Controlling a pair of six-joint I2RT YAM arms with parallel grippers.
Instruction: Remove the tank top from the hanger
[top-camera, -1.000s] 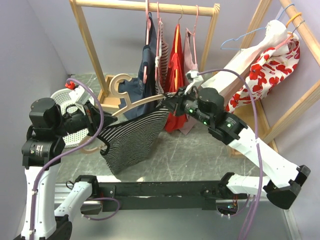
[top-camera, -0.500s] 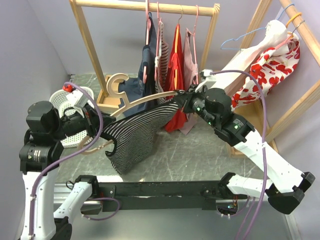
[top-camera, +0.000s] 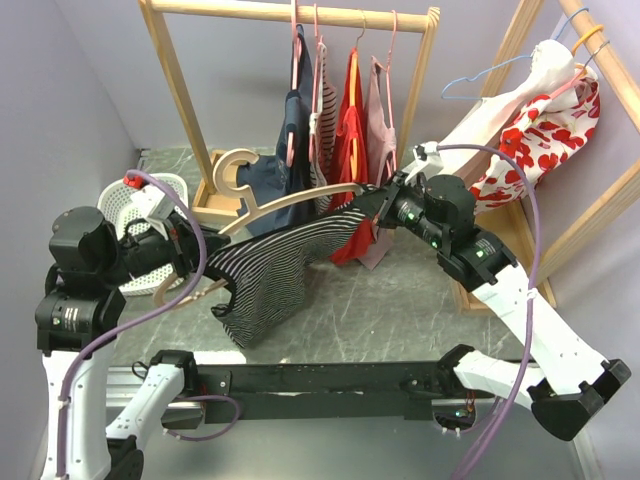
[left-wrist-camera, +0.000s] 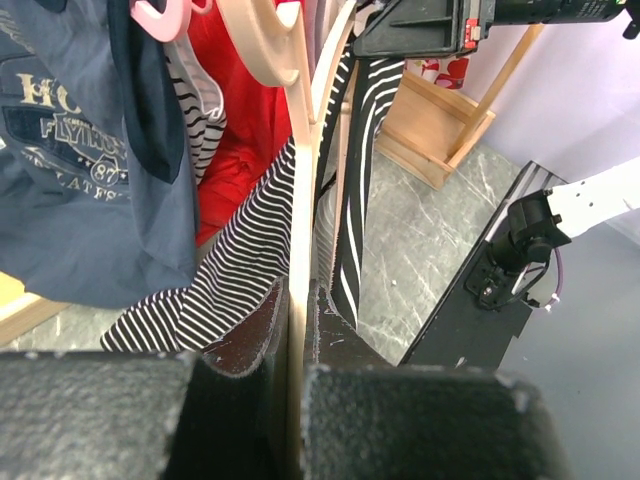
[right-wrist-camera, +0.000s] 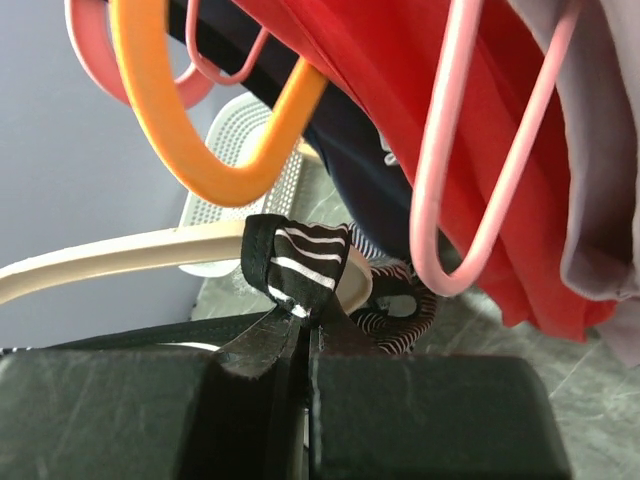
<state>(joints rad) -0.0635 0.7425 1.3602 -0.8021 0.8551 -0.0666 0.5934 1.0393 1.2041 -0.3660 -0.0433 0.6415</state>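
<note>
The black-and-white striped tank top (top-camera: 275, 270) hangs stretched between the two arms over the marbled table. The cream hanger (top-camera: 290, 202) runs from the left gripper toward the right gripper. My left gripper (top-camera: 185, 262) is shut on the hanger's arm, seen between its jaws in the left wrist view (left-wrist-camera: 297, 300). My right gripper (top-camera: 378, 205) is shut on the tank top's strap (right-wrist-camera: 298, 262), pulled around the hanger's end (right-wrist-camera: 355, 285). The tank top also shows in the left wrist view (left-wrist-camera: 240, 265).
A wooden rack (top-camera: 290, 12) at the back holds navy, striped, red and pink garments. A second rack at the right carries a red-flowered white garment (top-camera: 535, 130). A white perforated basket (top-camera: 135, 200) stands at the left. A black rail (top-camera: 330, 378) crosses the near edge.
The right gripper has moved right with the strap, stretching the tank top. The left gripper and hanger have shifted slightly, and the top's body has slid along the hanger.
</note>
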